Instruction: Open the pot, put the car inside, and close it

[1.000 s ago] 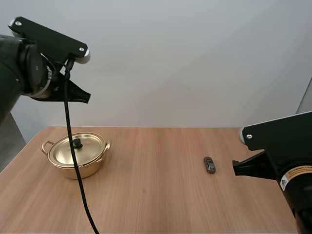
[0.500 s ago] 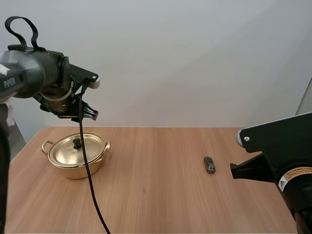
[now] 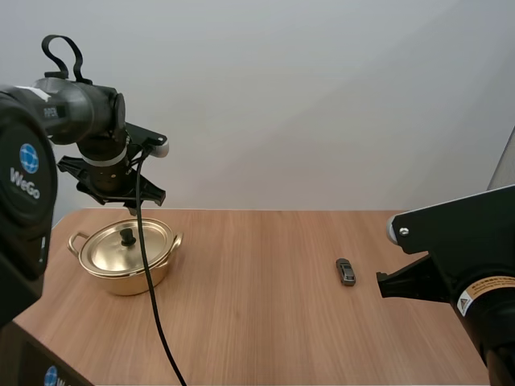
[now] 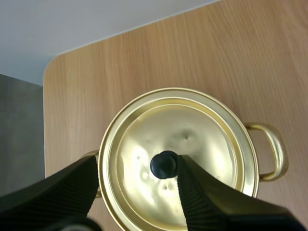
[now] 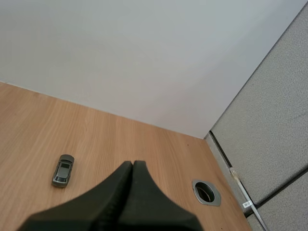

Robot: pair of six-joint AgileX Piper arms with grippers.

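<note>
Shiny gold metal on the pot [image 3: 113,277] and its lid [image 4: 202,139], with a smooth black knob [image 4: 164,164]. Smooth, matt wood on the table [image 3: 257,305]. Dull grey finish on the little car [image 5: 63,170].

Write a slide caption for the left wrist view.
Left gripper, fingers open, hovers over the closed gold pot, its black lid knob seen between them; wooden table beneath.

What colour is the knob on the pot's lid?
The knob is black; left wrist view.
</note>
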